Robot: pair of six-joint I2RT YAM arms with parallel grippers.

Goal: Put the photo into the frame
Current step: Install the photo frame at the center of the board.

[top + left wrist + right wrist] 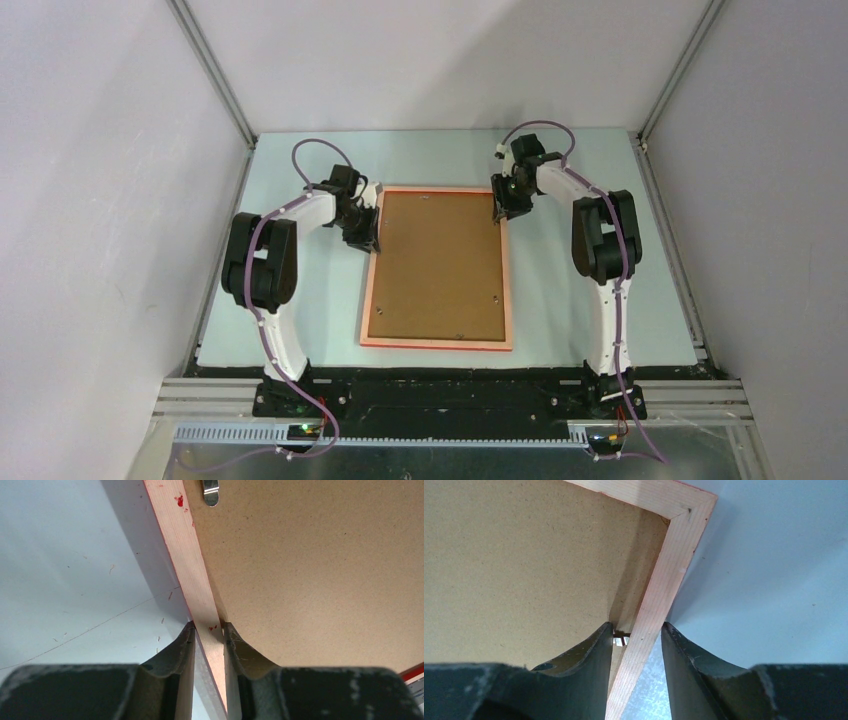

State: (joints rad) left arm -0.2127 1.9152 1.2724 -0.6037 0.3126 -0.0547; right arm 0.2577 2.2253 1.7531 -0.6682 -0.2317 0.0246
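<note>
The frame (436, 343) lies back up on the table, its pale orange-pink rails around the brown backing board (438, 265). The photo is out of view. My left gripper (368, 238) sits at the left rail a little beyond its middle. In the left wrist view my left gripper (208, 627) is shut on that rail (185, 555), one finger outside and one on the board (310, 570). My right gripper (500, 212) is at the right rail near the far corner. In the right wrist view my right gripper (638, 627) straddles the rail (669, 575) with slack, open, its inner finger over the board (514, 565).
A metal retaining clip (211, 492) lies on the board by the left rail. The pale blue table (580, 310) is walled by grey panels on the left, right and back. The arm bases stand at the near edge.
</note>
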